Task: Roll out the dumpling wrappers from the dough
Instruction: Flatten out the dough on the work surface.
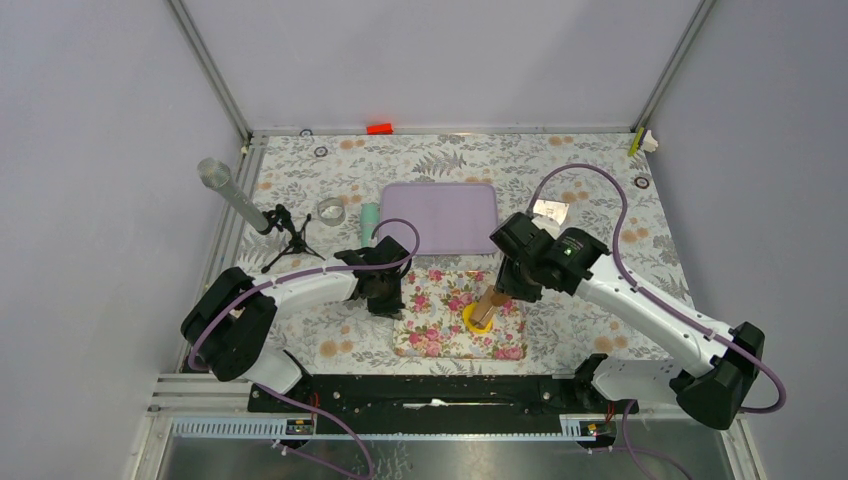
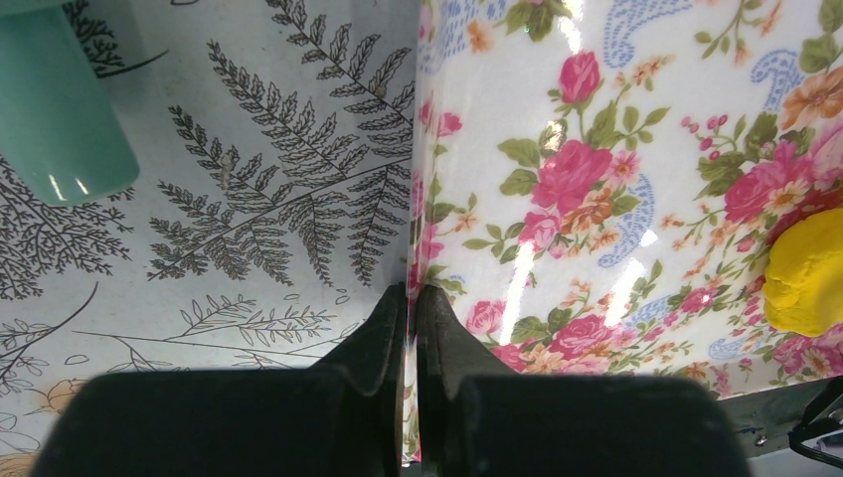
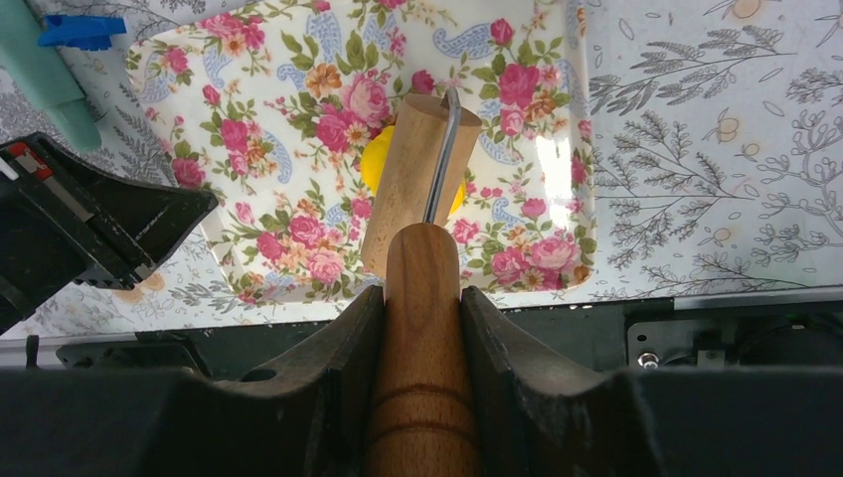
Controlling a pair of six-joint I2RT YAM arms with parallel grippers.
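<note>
- Right gripper: jaws clamped on the wooden handle of a small rolling pin, one finger each side, pin pointing out over the floral mat.
- The pin's barrel sits tilted on the dough, with a metal wire bracket on top. Yellow peeks out on both sides of the barrel.
- Left gripper: jaws shut tight, tips right at the mat's left edge. The edge line runs into the slit between them; pinched or just pressed down, can't tell.
- Dough location: on the mat, right of its middle and toward the near edge, well apart from the left gripper.
- Dough look: bright yellow, smooth, matte, a thick rounded lump. Its edge bulges; not yet thin or flat. Mostly hidden under the barrel in the right wrist view.
- Handling, my guess: soft, clay-like, light. Should squash under little pressure and keep its shape. Probably tacky, so it may stick to the barrel or the glossy mat and tear once thin. Sturdy as a lump, floppy as a thin disc.
- Where to hold: don't pinch the dough itself, the jaws would dent it. Work it through the pin, gripped by the handle, and steady the mat at its edge. To lift the dough, get under its rim.
- Off the mat: purple tray beyond the far edge, teal tube off the left side, all on the fern-print tabletop.
</note>
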